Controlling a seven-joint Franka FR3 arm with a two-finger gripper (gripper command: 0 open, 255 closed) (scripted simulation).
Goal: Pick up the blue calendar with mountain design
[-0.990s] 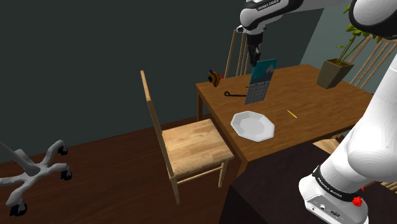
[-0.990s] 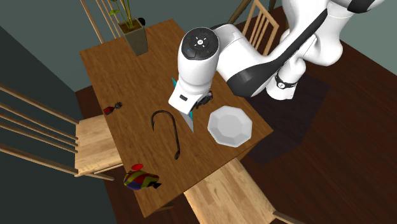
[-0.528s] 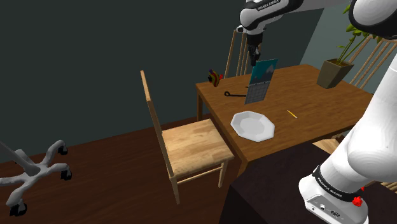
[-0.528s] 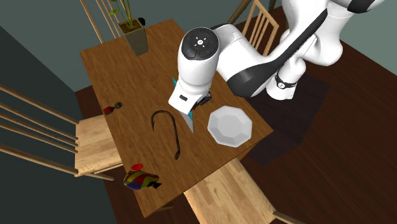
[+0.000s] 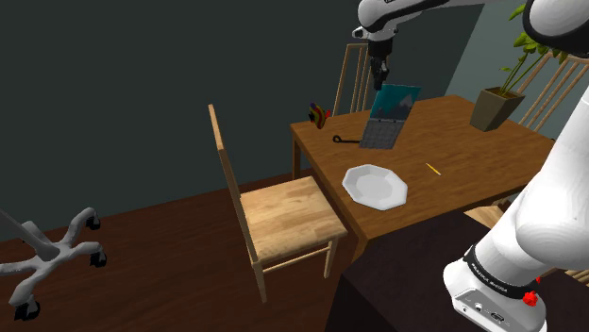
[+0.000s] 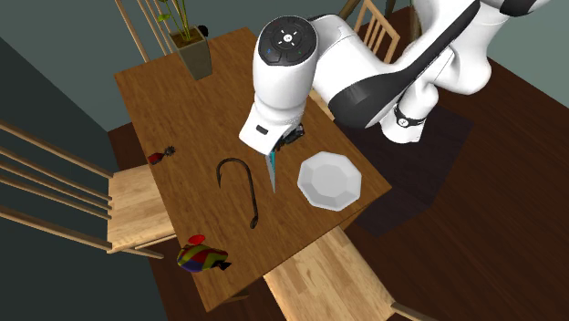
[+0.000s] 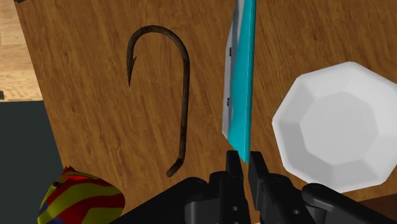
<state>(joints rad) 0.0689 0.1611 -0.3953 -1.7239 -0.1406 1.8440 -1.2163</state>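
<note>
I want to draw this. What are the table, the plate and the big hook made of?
The table looks like wood: brown with grain lines. The plate is plain white, smooth and faceted; maybe ceramic, I can't tell. The hook is dark brown and mottled, perhaps rusty metal.

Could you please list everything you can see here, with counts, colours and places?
calendar: one, blue, tilted, held by its top edge
hook: one, dark, on the table beside the calendar
plate: one, white, on the table
striped toy: one, red and yellow, near a table edge
plant: one, green, potted, on a table corner
table: one, wooden, under the arm
chairs: several, wooden, around the table
wheeled base: one, grey, on the floor
gripper: one, black, shut on the calendar
arm: one, white, over the table
</note>
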